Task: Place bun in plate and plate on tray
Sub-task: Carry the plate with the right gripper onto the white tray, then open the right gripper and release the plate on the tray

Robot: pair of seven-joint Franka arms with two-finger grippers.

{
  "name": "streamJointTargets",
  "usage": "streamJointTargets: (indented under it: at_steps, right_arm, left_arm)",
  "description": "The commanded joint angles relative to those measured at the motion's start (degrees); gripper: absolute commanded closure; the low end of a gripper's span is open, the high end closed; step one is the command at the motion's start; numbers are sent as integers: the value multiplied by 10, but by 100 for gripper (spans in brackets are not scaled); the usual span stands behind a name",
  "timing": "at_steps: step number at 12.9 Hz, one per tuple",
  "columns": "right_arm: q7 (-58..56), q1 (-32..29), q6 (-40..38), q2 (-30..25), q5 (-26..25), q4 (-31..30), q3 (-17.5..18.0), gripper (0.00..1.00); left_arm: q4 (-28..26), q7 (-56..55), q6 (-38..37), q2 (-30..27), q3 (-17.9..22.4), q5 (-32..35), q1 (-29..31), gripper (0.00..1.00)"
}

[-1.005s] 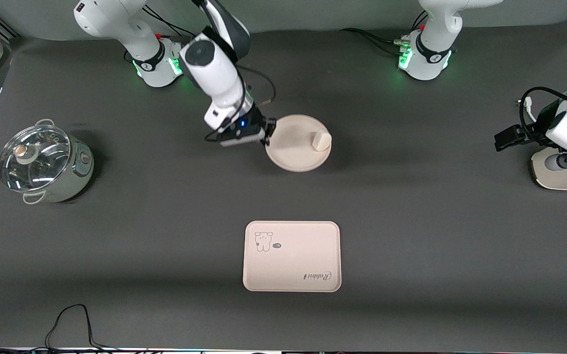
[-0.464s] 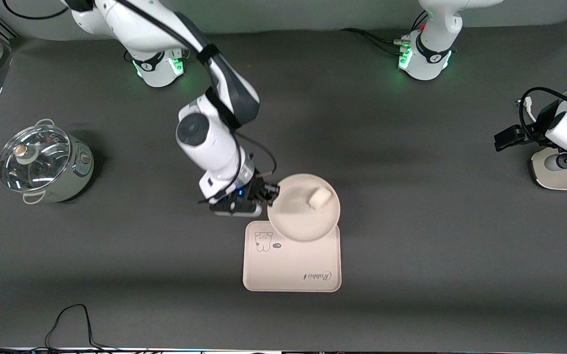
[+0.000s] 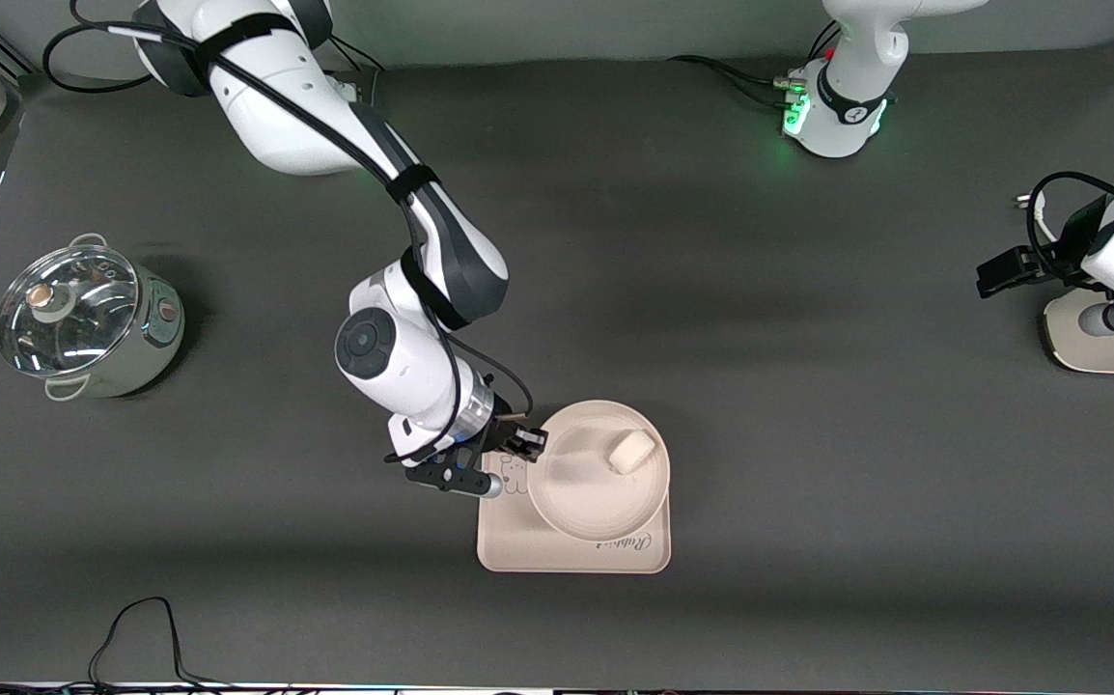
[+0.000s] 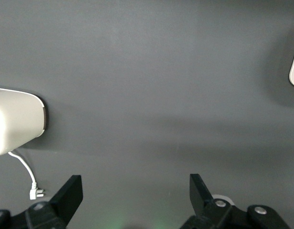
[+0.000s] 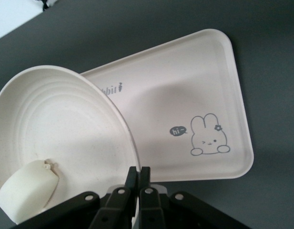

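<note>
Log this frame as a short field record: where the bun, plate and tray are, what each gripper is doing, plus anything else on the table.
bun: small off-white oblong bun lying in the plate
plate: round cream-beige plate held over the tray, rim pinched
tray: cream-pink rectangular tray under the plate
right gripper: right gripper shut on the plate's rim
left gripper: left gripper open, waiting at its end of the table
other: glass-lidded pot at the right arm's end
</note>
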Motion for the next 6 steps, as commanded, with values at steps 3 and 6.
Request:
streamJointTargets:
  at_steps: [3,6]
  right_arm:
    - [-44,-25,69,89,18,44,5,100]
    - [-44,-25,110,121,17,48,7,100]
  left_arm:
    - [-6,2,3,-10,-3,-4,-4,0]
    - [-8,5,4,-9,-2,-3,0,0]
